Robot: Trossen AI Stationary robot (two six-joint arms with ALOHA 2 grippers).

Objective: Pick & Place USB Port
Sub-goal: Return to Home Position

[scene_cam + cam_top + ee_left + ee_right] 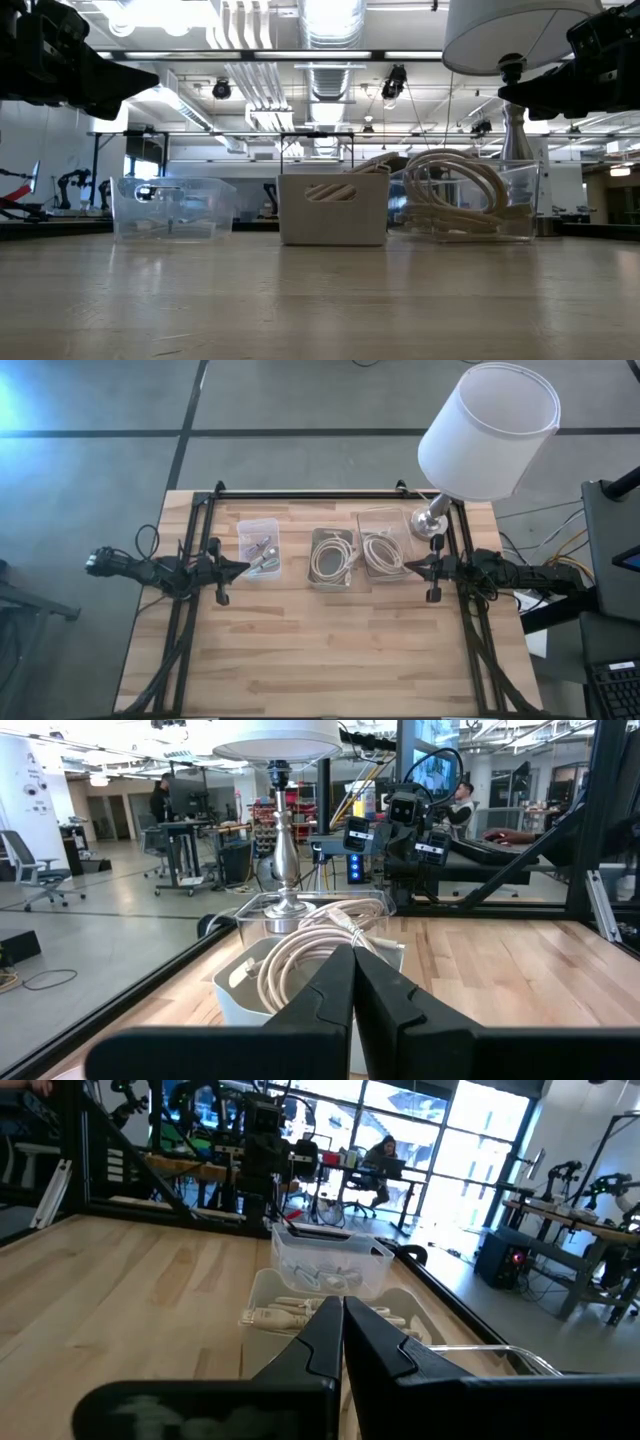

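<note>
Three bins stand in a row at the table's far middle. A clear bin holds small metal USB parts, a white bin holds a coiled pale cable, and a second clear bin holds another coil. My left gripper hovers shut just left of the clear parts bin. My right gripper hovers shut just right of the cable bin. In the low view both arms hang high above the tabletop. The wrist views show both fingertip pairs closed together and holding nothing.
A lamp with a white shade stands on its metal base at the far right corner, close to my right arm. Black frame rails run along both table sides. The near half of the wooden table is bare. People sit at desks in the room beyond.
</note>
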